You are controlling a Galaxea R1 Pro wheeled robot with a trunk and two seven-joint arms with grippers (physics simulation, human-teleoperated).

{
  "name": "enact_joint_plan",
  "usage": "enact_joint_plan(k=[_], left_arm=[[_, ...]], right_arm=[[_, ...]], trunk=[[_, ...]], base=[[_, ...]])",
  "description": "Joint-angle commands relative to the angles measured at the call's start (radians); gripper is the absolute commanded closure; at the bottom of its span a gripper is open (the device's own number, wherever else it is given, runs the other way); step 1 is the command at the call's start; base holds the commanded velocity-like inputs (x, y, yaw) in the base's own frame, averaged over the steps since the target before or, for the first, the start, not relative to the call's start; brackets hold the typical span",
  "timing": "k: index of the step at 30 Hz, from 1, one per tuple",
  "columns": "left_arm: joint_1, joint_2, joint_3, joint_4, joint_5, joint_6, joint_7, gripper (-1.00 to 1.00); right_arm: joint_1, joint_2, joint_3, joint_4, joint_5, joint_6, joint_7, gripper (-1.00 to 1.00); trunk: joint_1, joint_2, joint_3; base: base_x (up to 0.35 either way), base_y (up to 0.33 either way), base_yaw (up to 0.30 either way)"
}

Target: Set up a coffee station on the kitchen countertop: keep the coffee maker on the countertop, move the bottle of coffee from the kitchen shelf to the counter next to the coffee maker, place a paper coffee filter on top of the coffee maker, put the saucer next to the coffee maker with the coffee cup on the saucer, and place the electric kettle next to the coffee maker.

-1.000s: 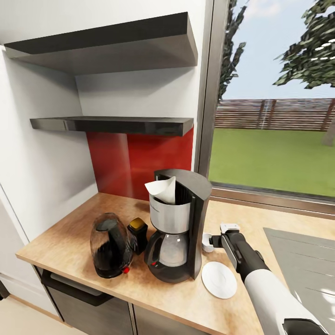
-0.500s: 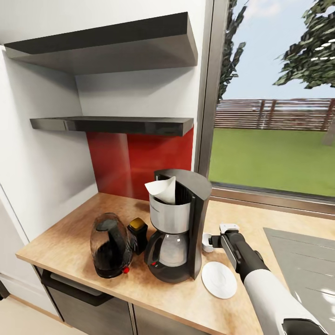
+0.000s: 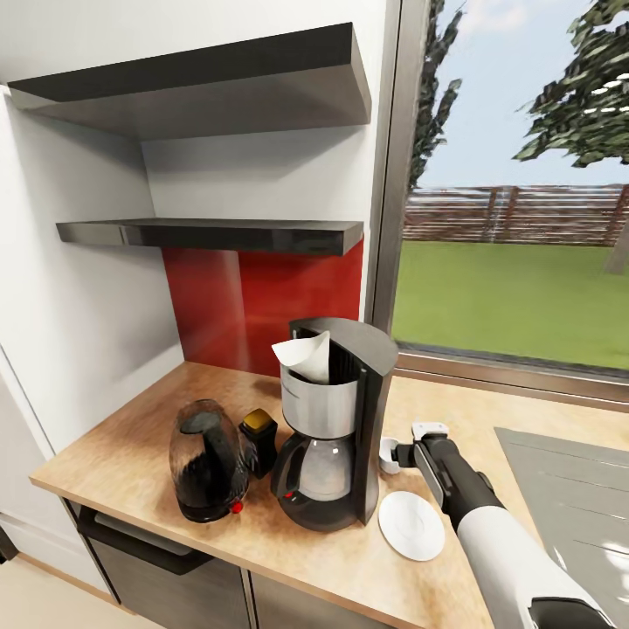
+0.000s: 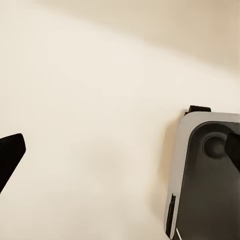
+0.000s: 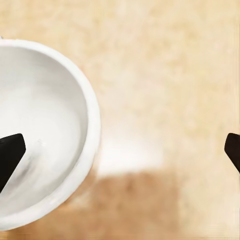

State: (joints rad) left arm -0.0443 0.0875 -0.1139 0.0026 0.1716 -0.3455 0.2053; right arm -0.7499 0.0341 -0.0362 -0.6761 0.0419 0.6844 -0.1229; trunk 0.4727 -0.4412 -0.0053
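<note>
The black-and-white coffee maker [image 3: 336, 419] stands on the tan kitchen countertop [image 3: 131, 445] with the paper coffee filter [image 3: 306, 354] in its top. To its left are the bottle of coffee [image 3: 259, 437] and the smoky electric kettle [image 3: 207, 461]. On its right, the white saucer [image 3: 411, 524] lies bare near the front edge. The coffee cup [image 3: 385, 459] stands on the counter behind the saucer, against the machine's side. My right gripper [image 3: 396, 454] is open at the cup. In the right wrist view one fingertip [image 5: 10, 155] is over the cup's [image 5: 45, 130] bowl and the other is outside its rim.
The kitchen shelf [image 3: 218, 234] hangs over a red backsplash [image 3: 262, 306]. A grey sink panel [image 3: 568, 489] lies at the right under a large window. My open left gripper [image 4: 120, 152] hangs over pale floor beside the robot's grey base [image 4: 205, 175].
The right gripper has edged very slightly towards the cup. Nothing else has moved.
</note>
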Motion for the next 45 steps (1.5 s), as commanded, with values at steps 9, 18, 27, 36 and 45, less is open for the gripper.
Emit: enact_joint_plan(k=[9, 18, 27, 36, 45], left_arm=[[0.0, 0.0, -0.009, 0.001, 0.009, -0.003, 0.002, -1.0], [0.0, 0.0, -0.009, 0.001, 0.008, -0.003, 0.002, -1.0], [0.0, 0.0, -0.009, 0.001, 0.009, -0.003, 0.002, -1.0], [0.0, 0.0, -0.009, 0.001, 0.009, -0.003, 0.002, -1.0], [0.0, 0.0, -0.009, 0.001, 0.009, -0.003, 0.002, -1.0]], right_arm=[[0.0, 0.001, -0.004, 0.019, 0.003, 0.004, 0.001, -1.0], [0.0, 0.001, -0.004, 0.018, 0.003, 0.004, 0.002, -1.0], [0.0, 0.001, -0.002, 0.017, 0.003, 0.004, 0.003, 1.0], [0.0, 0.001, -0.002, 0.014, 0.003, 0.004, 0.006, 1.0], [0.0, 0.0, -0.004, 0.013, 0.003, 0.004, 0.006, 1.0]], trunk=[[0.0, -0.001, -0.001], [0.0, -0.001, -0.001], [0.0, -0.001, -0.001], [0.0, -0.001, -0.001], [0.0, -0.001, -0.001]], base=[[0.0, 0.0, 0.0], [0.0, 0.0, 0.0], [0.0, 0.0, 0.0], [0.0, 0.0, 0.0], [0.0, 0.0, 0.0]])
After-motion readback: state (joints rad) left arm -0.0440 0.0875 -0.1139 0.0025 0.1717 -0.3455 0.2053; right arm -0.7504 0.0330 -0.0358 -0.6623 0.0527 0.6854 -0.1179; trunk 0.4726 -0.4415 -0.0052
